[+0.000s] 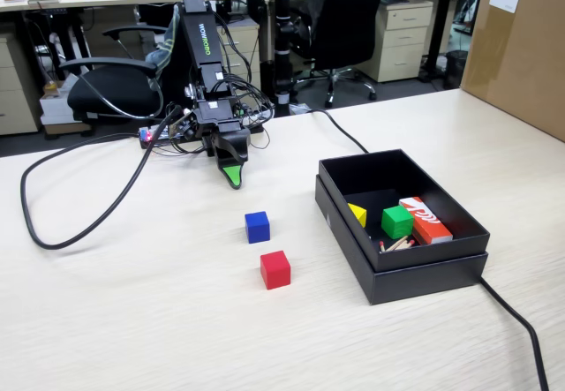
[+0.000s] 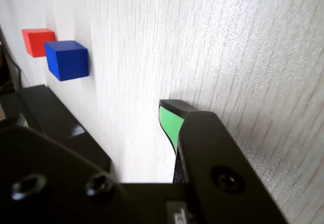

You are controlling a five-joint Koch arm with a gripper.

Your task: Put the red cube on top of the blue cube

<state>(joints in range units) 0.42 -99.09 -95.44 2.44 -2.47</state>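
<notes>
light wood-grain table (image 1: pixel 132 320), office behind it: black chairs (image 1: pixel 110 86), desks, drawer units, a cardboard box (image 1: pixel 521 47) at the right edge in the fixed view. black cable (image 1: pixel 88 206) loops across the table's left part, another cable (image 1: pixel 521 325) runs off from the tray toward 5 o'clock.

arm stands at the far side, gripper (image 1: pixel 231 176) pointing down with its green-padded tip at or just above the table. only one jaw tip shows in the fixed view, but both show in the wrist view, so the jaws are wide apart; nothing visible in them.

blue cube (image 1: pixel 257 227) sits on the table at about 5 o'clock from the gripper, near it but apart. red cube (image 1: pixel 275 269) lies just beyond at 5 o'clock from the blue one, close, small gap, not touching. wrist view shows blue cube (image 2: pixel 67 59) and red cube (image 2: pixel 37 41) at upper left.

black open tray (image 1: pixel 424 272) sits at 3 o'clock from the cubes, apart from both; inside are a yellow piece (image 1: pixel 357 214), a green cube (image 1: pixel 396 221), an orange-red box (image 1: pixel 425 219).

bare table all round the cubes on the left and front; tray wall closes the right side.
</notes>
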